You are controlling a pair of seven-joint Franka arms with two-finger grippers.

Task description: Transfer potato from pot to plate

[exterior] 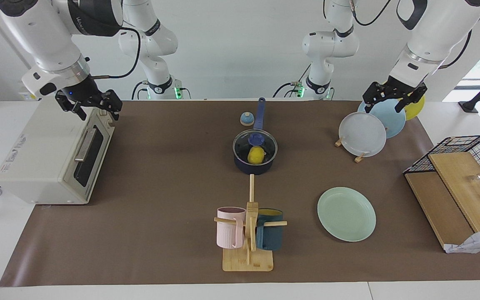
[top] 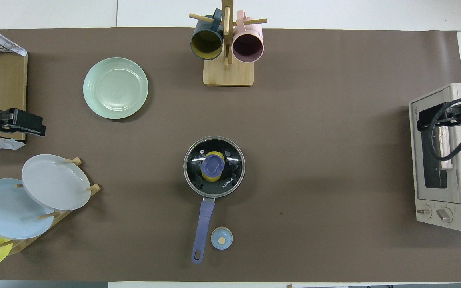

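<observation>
The left gripper hangs near the plate rack, jaws wide and empty; the right gripper waits over the white toaster oven, jaws also apart. No step has begun. The small yellow knobbly potato lies inside the dark navy saucepan under a glass lid. The lid probably comes off first. The pale mint-green round plate sits at the saucepan's four o'clock in the facing view.

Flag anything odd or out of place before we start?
Nothing spilled, tipped or damaged. One catch: the glass lid is on the pot over the potato, so it must come off first. The mint-green plate lies flat and bare.
</observation>
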